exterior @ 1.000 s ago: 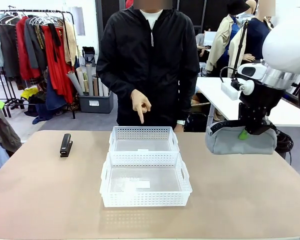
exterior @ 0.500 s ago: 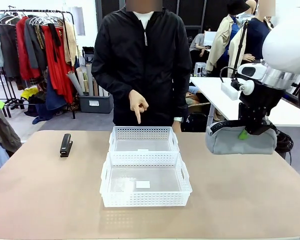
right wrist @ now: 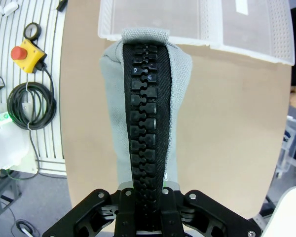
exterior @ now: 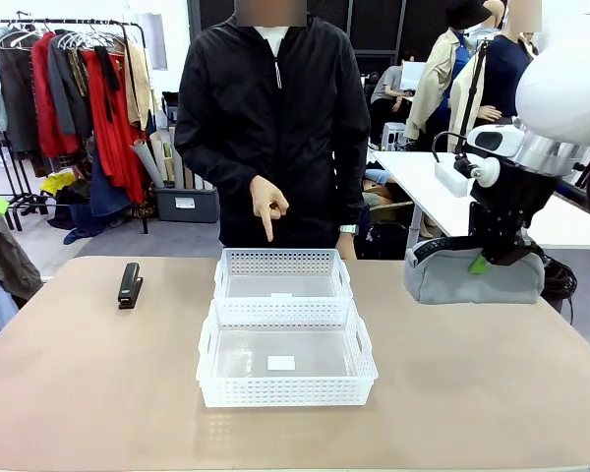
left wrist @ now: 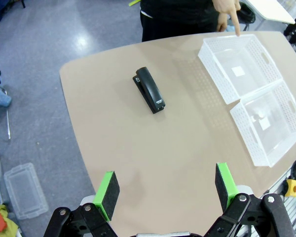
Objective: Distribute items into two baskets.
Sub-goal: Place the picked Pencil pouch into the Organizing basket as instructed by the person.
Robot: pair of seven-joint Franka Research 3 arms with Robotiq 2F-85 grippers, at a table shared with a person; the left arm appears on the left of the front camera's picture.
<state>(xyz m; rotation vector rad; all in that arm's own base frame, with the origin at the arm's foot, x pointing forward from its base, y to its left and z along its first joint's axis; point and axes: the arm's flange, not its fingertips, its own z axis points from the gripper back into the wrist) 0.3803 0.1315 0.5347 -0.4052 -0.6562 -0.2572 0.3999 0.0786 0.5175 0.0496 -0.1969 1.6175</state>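
With the right hand (exterior: pixel 484 263) clamped on the pouch (exterior: pixel 447 282) by its zipper edge and the left hand (left wrist: pixel 166 185) apart, the fabric hung clear of both basket (exterior: pixel 281 254) rims.

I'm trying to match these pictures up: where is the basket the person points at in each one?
Front view: far basket, centre, below the person's hand.
Left wrist view: upper right, by that hand's fingertip.
Right wrist view: top right edge.
Shared landmark: the near basket beside it.

The tan table (exterior: pixel 88 393) bears a black stapler (exterior: pixel 130 284); near basket (exterior: pixel 285 391) and far basket (exterior: pixel 280 254) (touching) sit mid-table.
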